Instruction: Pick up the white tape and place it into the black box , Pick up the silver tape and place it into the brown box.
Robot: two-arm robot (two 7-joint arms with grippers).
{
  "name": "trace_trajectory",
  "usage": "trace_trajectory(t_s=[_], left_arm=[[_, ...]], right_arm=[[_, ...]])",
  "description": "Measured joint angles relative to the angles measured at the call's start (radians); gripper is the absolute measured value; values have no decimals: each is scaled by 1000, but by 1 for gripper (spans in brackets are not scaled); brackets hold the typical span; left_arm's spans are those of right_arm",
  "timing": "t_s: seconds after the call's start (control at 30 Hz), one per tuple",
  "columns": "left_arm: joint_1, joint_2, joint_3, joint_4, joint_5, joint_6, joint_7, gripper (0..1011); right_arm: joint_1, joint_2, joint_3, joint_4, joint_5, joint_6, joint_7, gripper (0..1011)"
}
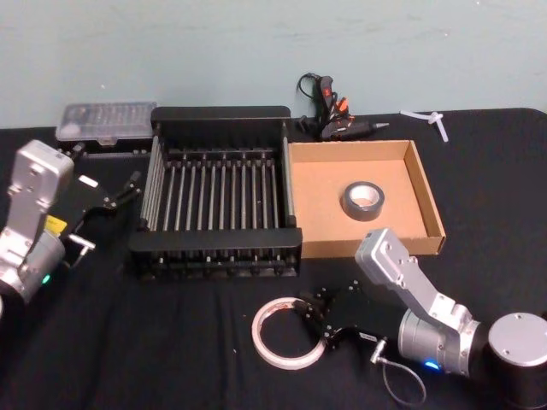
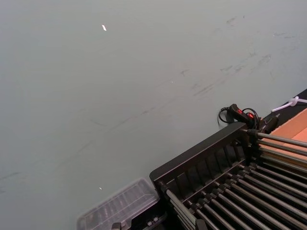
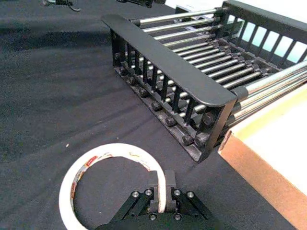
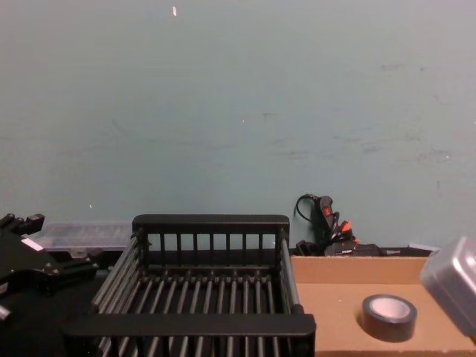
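Observation:
The white tape (image 1: 259, 333) (image 3: 66, 189) lies flat on the black table in front of the black box (image 1: 220, 114) (image 3: 163, 62). My right gripper (image 1: 318, 329) (image 3: 162, 184) is at the ring's right side, shut on its band with one finger inside and one outside. The silver tape (image 1: 362, 202) (image 4: 388, 316) rests on the floor of the brown box (image 1: 320, 205) (image 4: 335, 297), which stands right of the black box. My left gripper (image 1: 120, 196) (image 4: 59, 271) hangs idle to the left of the black box.
A clear plastic case (image 1: 102, 124) sits behind the black box's left corner. A black and orange glue gun (image 1: 333, 115) lies behind the brown box, and a small white plastic piece (image 1: 432, 120) lies at the back right. The wall is close behind.

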Motion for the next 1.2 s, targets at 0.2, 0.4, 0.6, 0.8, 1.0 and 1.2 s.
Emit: trace_trajectory(t_s=[0.2, 0.4, 0.6, 0.8, 1.0, 1.2], left_arm=[[0, 0, 0, 0, 0, 0, 0, 1001], [0, 0, 0, 0, 0, 0, 0, 1001], [0, 0, 0, 0, 0, 0, 0, 1001], [0, 0, 0, 0, 0, 0, 0, 1001], [0, 0, 0, 0, 0, 0, 0, 1001], [0, 0, 0, 0, 0, 0, 0, 1001]], right_arm=[[1, 10, 5, -11, 21, 1, 21, 83], [-2, 30, 12, -39, 44, -2, 40, 83], [-8, 61, 18, -83, 68, -19, 62, 83], [-23, 95, 29, -138, 94, -37, 73, 83], [-32, 117, 45, -185, 125, -47, 74, 83], [-26, 121, 53, -212, 138, -43, 57, 83]])
